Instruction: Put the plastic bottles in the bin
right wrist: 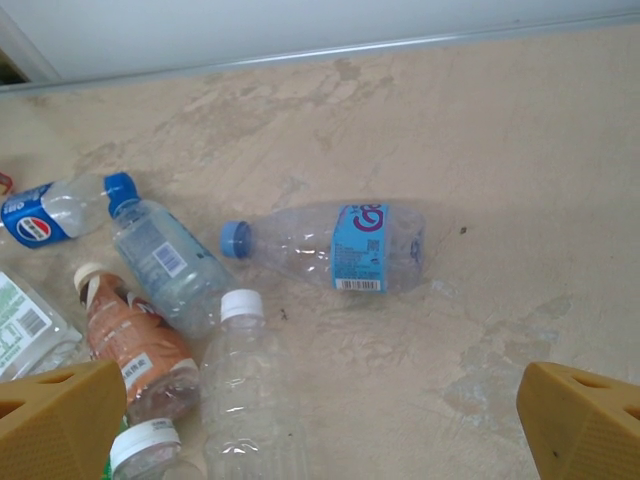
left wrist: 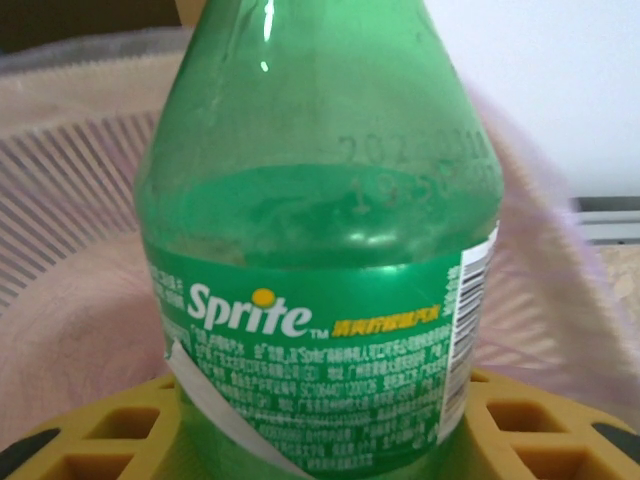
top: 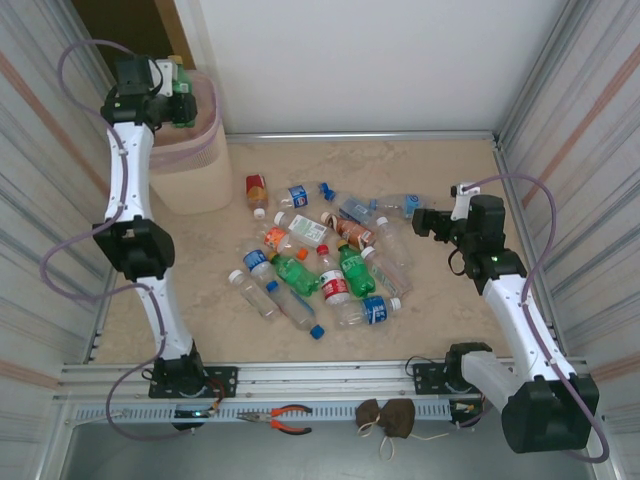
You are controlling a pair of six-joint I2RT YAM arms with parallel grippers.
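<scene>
A green Sprite bottle [left wrist: 320, 250] is held upright between the left fingers [left wrist: 90, 435], whose yellow pads are closed in on its lower part at the bottom edge of the left wrist view. Behind the bottle, the pale-pink ribbed wall of the bin [left wrist: 70, 200] is seen. In the top view the same bottle [top: 184, 100] is carried at the upper left of the frame, over the rim of the bin [top: 205, 175], which stands in the far left corner of the worktop [top: 440, 300].

The remaining plastic bottles [top: 320, 260] are scattered on their sides in a loose heap at the middle of the worktop. One red-labelled bottle [top: 257, 190] is set a little apart, just beside the bin.

The right fingers [right wrist: 60, 410] are spread wide at the lower corners of the right wrist view, and nothing is gripped between them. Beneath them, a clear bottle with a blue label [right wrist: 330, 245] lies alone at the centre of the frame. To its left a Pepsi bottle [right wrist: 50, 210], an orange-brown bottle [right wrist: 130, 350] and a white-capped clear bottle [right wrist: 250, 380] are grouped closely.

On the rail at the bottom of the top view, orange-handled pliers [top: 285, 418] and a brown pouch [top: 385, 418] are laid near each other.
</scene>
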